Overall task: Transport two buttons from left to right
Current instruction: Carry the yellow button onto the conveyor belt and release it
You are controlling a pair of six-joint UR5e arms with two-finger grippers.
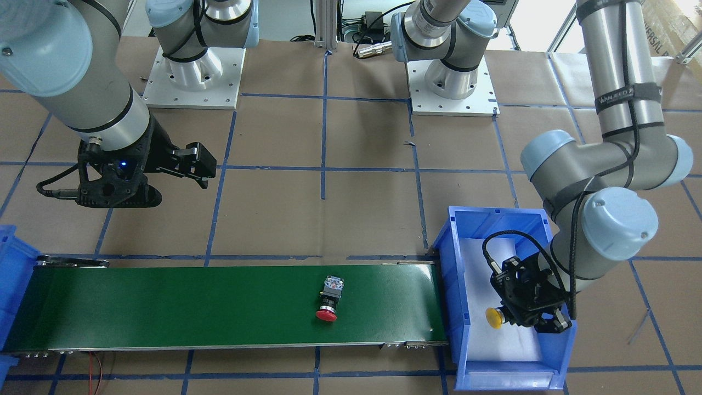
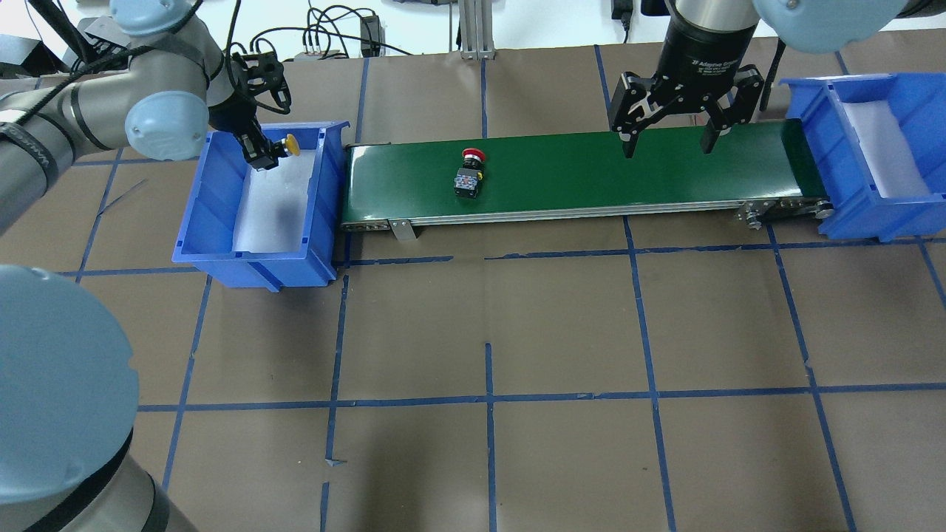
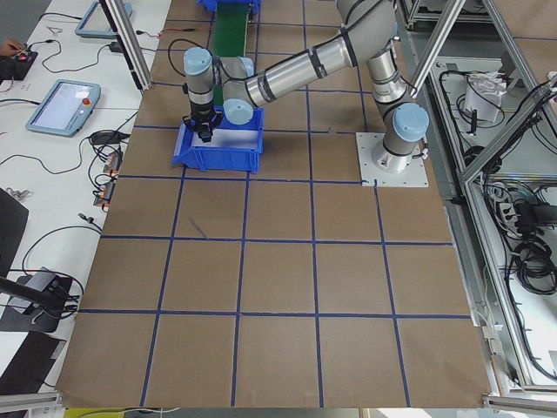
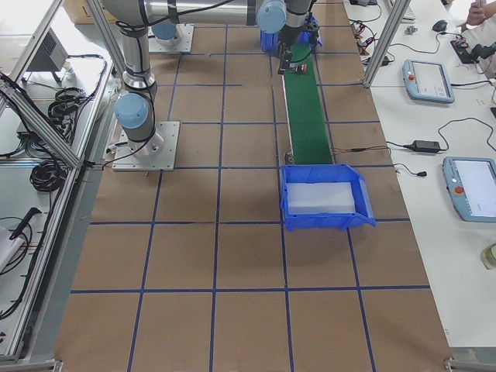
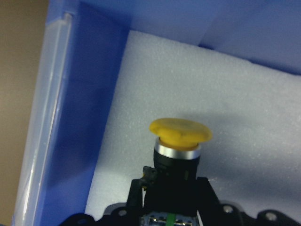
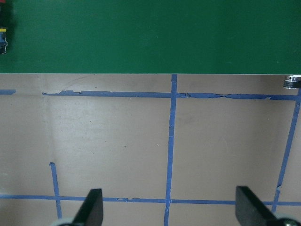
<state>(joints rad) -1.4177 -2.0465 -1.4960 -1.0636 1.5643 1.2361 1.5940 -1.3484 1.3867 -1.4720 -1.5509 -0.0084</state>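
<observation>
My left gripper (image 2: 264, 151) is shut on the yellow button (image 2: 293, 144) and holds it just above the white foam of the left blue bin (image 2: 194, 214). The left wrist view shows the yellow cap and silver collar (image 5: 180, 134) sticking out from between the fingers. The red button (image 2: 470, 168) lies on its side on the green conveyor belt (image 2: 591, 174), left of the middle; it also shows in the front view (image 1: 329, 299). My right gripper (image 2: 667, 148) is open and empty, hovering over the table in front of the belt's right part, away from the red button.
A second blue bin (image 2: 834, 170) with white foam stands at the belt's right end. The brown paper table with blue tape lines (image 2: 488, 369) lies in front of the belt. Both arm bases (image 1: 192, 77) stand on that same side.
</observation>
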